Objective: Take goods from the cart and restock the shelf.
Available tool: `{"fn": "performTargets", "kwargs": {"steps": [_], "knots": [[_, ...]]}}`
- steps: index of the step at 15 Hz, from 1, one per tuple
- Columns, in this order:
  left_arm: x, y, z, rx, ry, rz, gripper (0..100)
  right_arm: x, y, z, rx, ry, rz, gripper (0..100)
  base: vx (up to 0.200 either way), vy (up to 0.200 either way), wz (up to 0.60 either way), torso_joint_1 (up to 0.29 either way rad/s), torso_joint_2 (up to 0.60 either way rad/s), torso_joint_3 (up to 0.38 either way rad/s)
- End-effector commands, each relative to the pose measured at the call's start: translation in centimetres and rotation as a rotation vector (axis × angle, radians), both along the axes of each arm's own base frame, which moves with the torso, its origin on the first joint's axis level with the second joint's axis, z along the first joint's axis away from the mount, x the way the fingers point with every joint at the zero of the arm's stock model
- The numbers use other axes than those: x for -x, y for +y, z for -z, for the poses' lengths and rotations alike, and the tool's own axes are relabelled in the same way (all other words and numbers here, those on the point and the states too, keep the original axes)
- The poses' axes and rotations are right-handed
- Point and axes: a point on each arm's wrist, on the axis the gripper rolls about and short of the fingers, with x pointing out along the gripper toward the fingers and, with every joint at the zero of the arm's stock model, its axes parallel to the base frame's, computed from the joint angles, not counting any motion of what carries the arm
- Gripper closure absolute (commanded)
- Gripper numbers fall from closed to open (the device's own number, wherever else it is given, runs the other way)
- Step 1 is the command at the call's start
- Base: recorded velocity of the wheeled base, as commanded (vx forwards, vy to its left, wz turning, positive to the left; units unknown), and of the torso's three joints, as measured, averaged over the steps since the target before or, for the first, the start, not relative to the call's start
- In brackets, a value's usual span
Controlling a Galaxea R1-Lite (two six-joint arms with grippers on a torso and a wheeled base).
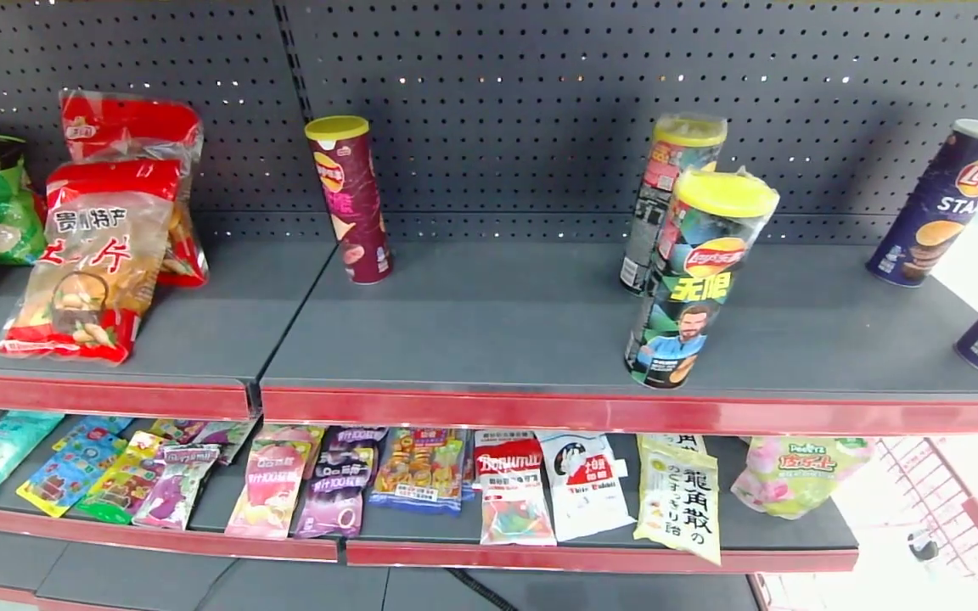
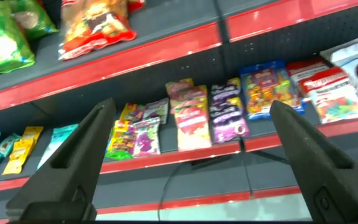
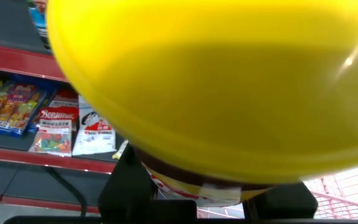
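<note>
- Right, the right gripper (image 3: 204,190) is clamped around a chip can (image 3: 216,81). Its yellow lid is right up against the wrist camera, out in front of the shelf (image 1: 497,322).
- We see the left gripper (image 2: 190,107) spread wide with nothing in it, facing the candy packets (image 2: 194,127) on the lower board.
- Up top, two yellow-lidded cans (image 1: 693,280) stand one behind the other, with a purple can (image 1: 351,199) farther left.

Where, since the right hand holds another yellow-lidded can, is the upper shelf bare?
The upper board has bare grey shelf between the maroon yellow-lidded chip tube and the two dark picture-printed tubes, and between those and the navy tubes. Crowded: the red-topped snack bags at left, the lower packet row.
</note>
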Motion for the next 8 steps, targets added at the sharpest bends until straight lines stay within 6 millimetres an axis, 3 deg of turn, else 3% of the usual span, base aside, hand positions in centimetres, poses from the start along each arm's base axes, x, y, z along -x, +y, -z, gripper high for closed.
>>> {"fn": "performTargets", "kwargs": {"steps": [1,8], "knots": [[0.03,0.0,-0.03,-0.001,-0.003,-0.001,0,0.0,0.0,-0.03,0.001,0.0,0.001,100,0.0,0.0,0.0,0.0,0.0,0.0],[0.0,0.01,0.02,-0.017,0.002,-0.006,0,-0.02,-0.01,0.01,0.002,0.001,0.003,100,0.029,0.0,0.0,0.0,0.0,0.0]]}}
